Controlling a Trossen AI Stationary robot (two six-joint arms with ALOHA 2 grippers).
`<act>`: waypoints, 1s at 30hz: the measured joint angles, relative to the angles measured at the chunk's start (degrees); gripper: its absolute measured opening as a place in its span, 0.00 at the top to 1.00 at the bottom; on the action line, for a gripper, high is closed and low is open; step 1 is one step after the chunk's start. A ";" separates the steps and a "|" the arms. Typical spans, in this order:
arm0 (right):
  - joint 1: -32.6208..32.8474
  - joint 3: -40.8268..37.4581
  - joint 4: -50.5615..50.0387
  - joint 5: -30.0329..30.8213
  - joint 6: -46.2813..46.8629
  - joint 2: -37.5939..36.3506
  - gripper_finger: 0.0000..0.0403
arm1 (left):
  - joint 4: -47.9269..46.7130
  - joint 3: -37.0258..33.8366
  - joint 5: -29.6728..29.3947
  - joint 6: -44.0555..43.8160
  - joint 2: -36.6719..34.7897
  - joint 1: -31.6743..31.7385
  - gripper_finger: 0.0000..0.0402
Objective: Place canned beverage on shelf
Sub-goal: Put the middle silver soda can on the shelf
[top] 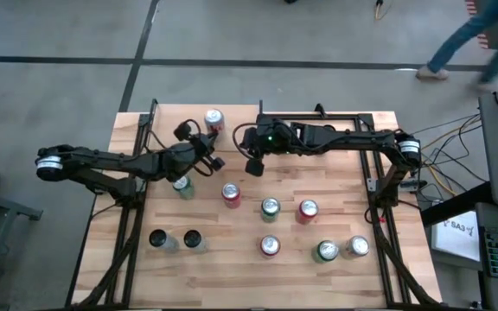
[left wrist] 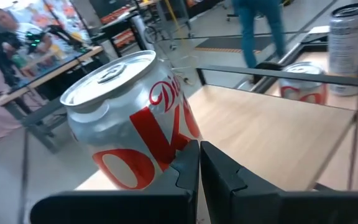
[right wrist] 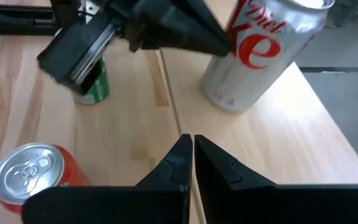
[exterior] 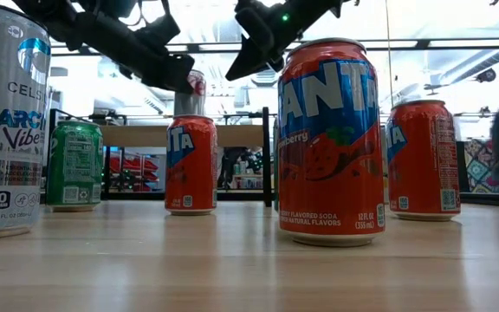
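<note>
At the table's far-left corner: the shelf (top: 232,121), a plain pale board edged by thin black posts, carries one silver Diet Coke can (top: 213,118), upright near its middle.
Task progress: judged mostly done, since the can stands on the shelf with nothing gripping it; what is left appears to be only clearing the arms away. Whether more cans are meant to follow cannot be told.
Room: grey floor with dark seams around the table; a person in blue trousers (top: 469,39) walks at the far right; desks and equipment lie beyond the table's far edge in the left wrist view.
Tabletop (top: 232,276): plank-striped wood holding the remaining cans, namely red ones near the middle, green ones, a silver one at the near right, and two dark-topped ones at the near left.
Low view foreground: a strawberry Fanta can (exterior: 331,143) stands closest to the camera, with a white Celsius can (exterior: 7,121) at the left edge.
Left gripper (top: 216,161): jaws closed on nothing, hovering just beside the Diet Coke can, on its tabletop side.
Right gripper (top: 254,168): jaws closed and empty, raised near the shelf's front edge, to the right of the can.
</note>
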 joint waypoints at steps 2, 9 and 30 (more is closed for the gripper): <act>0.21 0.00 -0.19 0.01 0.00 0.00 0.98 | 0.01 0.00 -0.29 0.96 0.00 0.14 1.00; 0.83 0.00 -1.68 -0.01 1.17 0.00 0.98 | -0.40 0.00 -0.31 1.58 -0.07 1.11 1.00; 2.35 -0.02 -12.44 -0.02 2.45 -1.67 0.98 | -24.79 1.07 19.59 6.62 -14.58 2.72 1.00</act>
